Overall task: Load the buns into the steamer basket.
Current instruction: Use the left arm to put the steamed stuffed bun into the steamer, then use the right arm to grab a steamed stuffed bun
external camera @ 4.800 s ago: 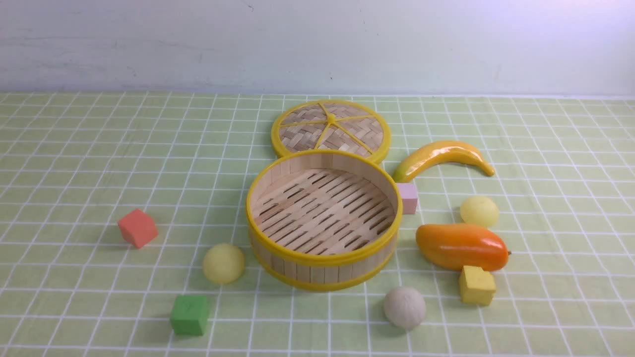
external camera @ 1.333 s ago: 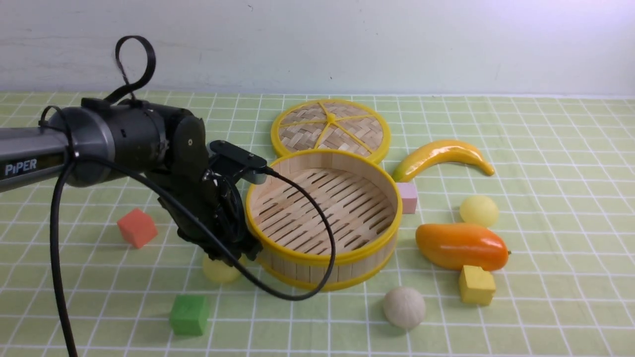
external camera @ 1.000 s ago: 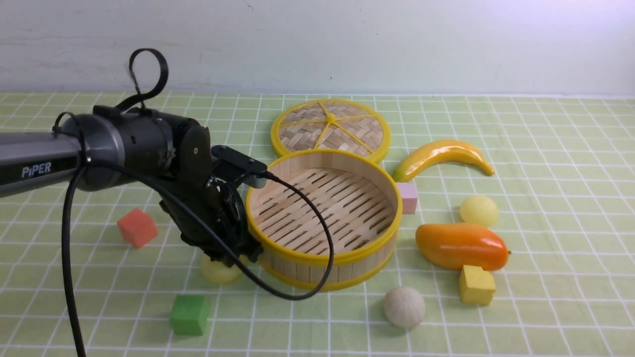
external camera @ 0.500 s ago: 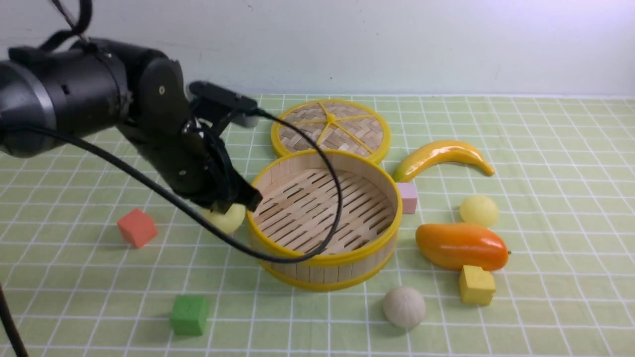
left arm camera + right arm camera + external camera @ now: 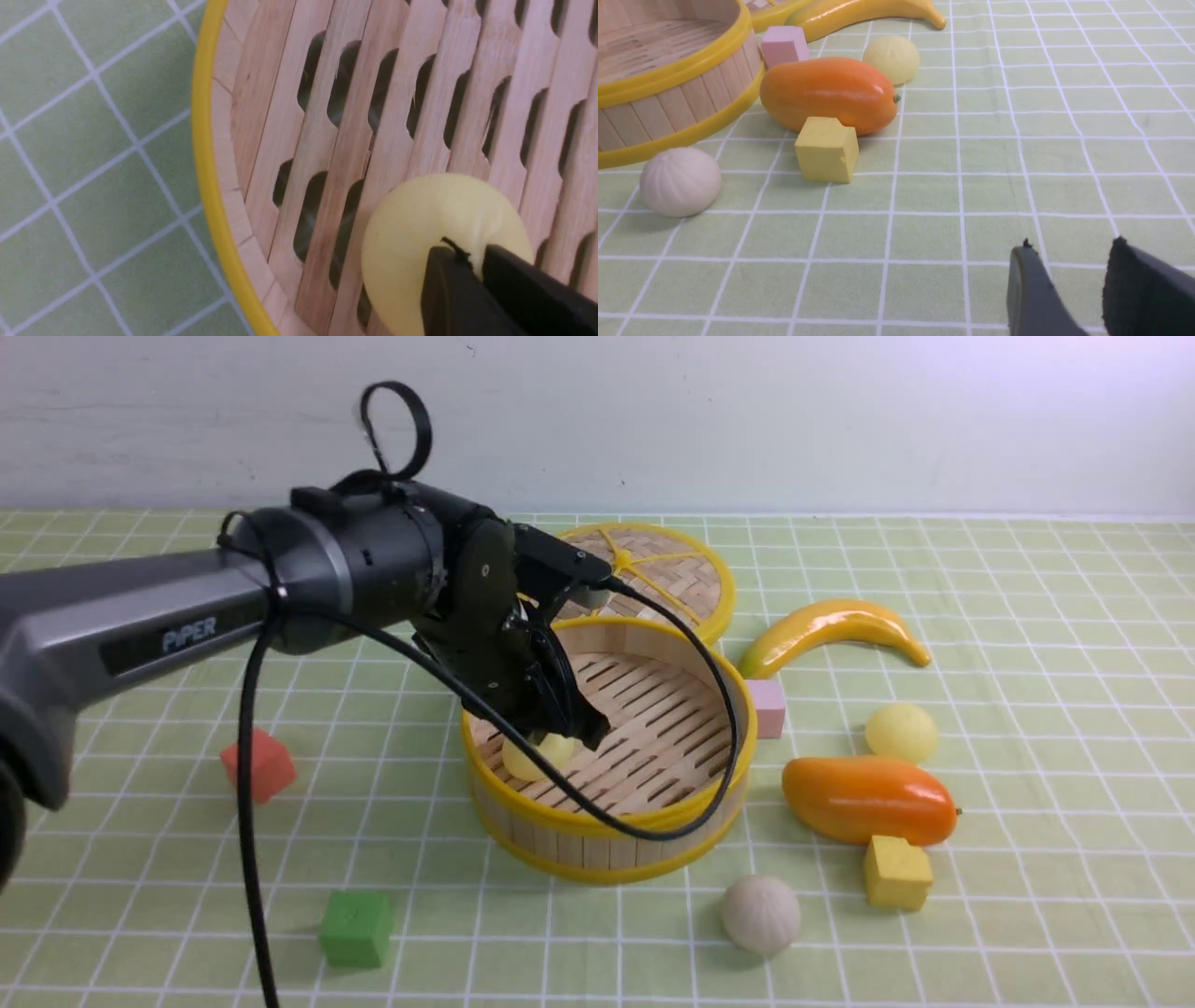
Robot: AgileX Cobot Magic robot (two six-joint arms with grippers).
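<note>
My left gripper reaches down into the steamer basket, shut on a smooth pale yellow bun. In the left wrist view the two black fingertips pinch that bun just above the slatted floor, near the yellow rim. A second yellow bun lies right of the basket, behind the mango. The off-white pleated bun sits in front of the basket. My right gripper hovers open over the cloth, with the pleated bun and the yellow bun well ahead of it.
The woven lid lies behind the basket. A banana, pink cube, orange mango and yellow cube crowd the right side. A red cube and green cube sit on the left.
The left gripper lifted the yellow bun off the cloth left of the basket and carried it right, over the rim and down inside. The other objects have not moved.
</note>
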